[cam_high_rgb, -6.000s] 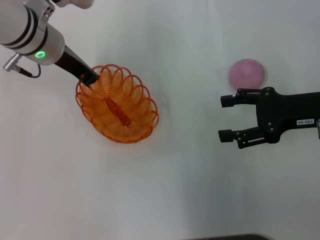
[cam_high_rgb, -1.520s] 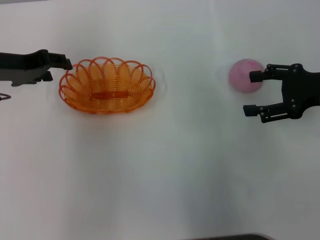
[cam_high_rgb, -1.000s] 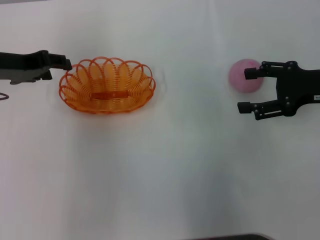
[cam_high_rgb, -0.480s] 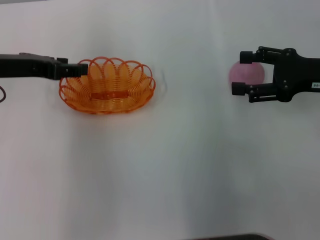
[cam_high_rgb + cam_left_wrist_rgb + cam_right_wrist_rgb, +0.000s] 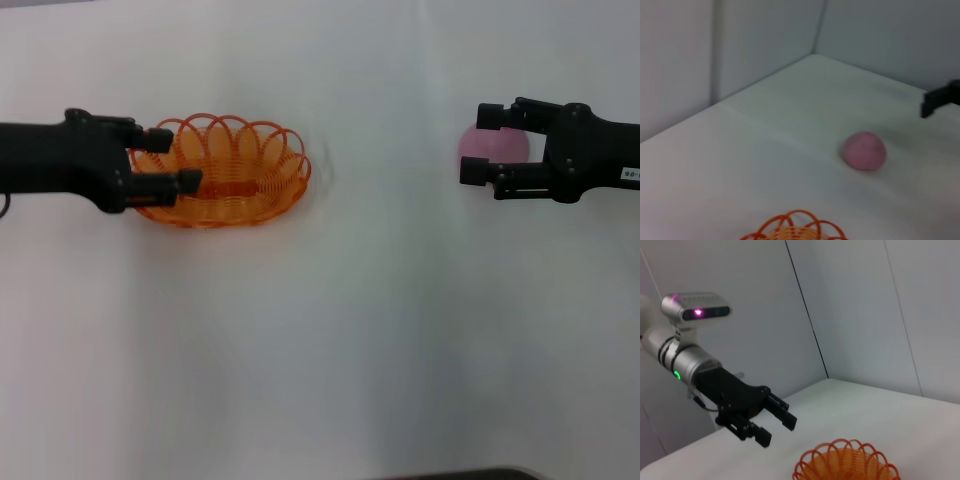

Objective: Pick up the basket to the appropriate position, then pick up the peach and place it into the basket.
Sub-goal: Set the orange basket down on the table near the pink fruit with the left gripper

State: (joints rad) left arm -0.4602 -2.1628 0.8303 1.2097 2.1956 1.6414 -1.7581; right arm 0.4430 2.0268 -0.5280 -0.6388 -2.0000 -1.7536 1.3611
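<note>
Basket (image 5: 225, 185), an orange openwork oval, sits on the white table (image 5: 320, 350) at the centre left of the head frame, long side across the picture. The left hand (image 5: 178, 160) reaches in from the left edge, fingers partly open and holding nothing, over the basket's left end; whether it touches the rim is unclear. At the upper right the pink peach (image 5: 492, 148) rests on the table, well apart from the basket. The right hand (image 5: 482, 145) has open fingers above the peach, not closed on it.
</note>
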